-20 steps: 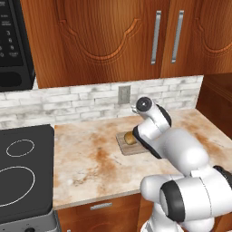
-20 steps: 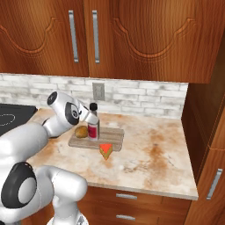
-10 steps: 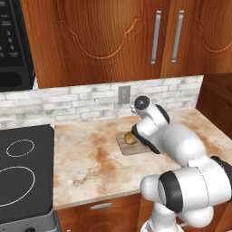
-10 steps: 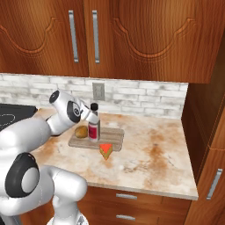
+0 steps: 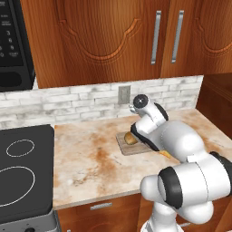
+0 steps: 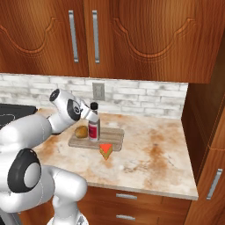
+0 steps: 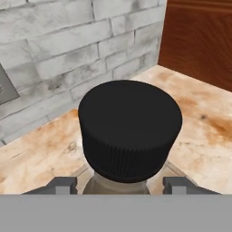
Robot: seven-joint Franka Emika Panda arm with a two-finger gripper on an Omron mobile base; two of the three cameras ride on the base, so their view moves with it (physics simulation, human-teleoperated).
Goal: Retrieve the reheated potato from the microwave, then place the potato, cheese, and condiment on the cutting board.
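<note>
The condiment bottle [image 6: 93, 128] stands upright on the cutting board [image 6: 115, 136], with the potato [image 6: 81, 131] lying just to its left on the board. My gripper [image 6: 91, 117] is at the bottle's neck. In the hand view the black cap [image 7: 130, 122] rises between my two fingertips [image 7: 60, 186], which stand wide apart on either side of the neck, so the gripper [image 7: 118, 186] is open. The cheese [image 6: 105, 150] lies on the counter at the board's front edge. From the left, the arm hides the bottle, while the potato [image 5: 131, 138] and board [image 5: 124, 148] still show.
The microwave [image 5: 13, 45] hangs at the upper left above the black stovetop [image 5: 22, 172]. A brick backsplash with an outlet [image 6: 98, 91] runs behind the counter. A wooden side panel [image 6: 197, 127] closes the counter's right end. Cabinets hang overhead.
My elbow and forearm have swung round while the hand stayed at the bottle's neck. The bottle, potato and cheese have not moved.
</note>
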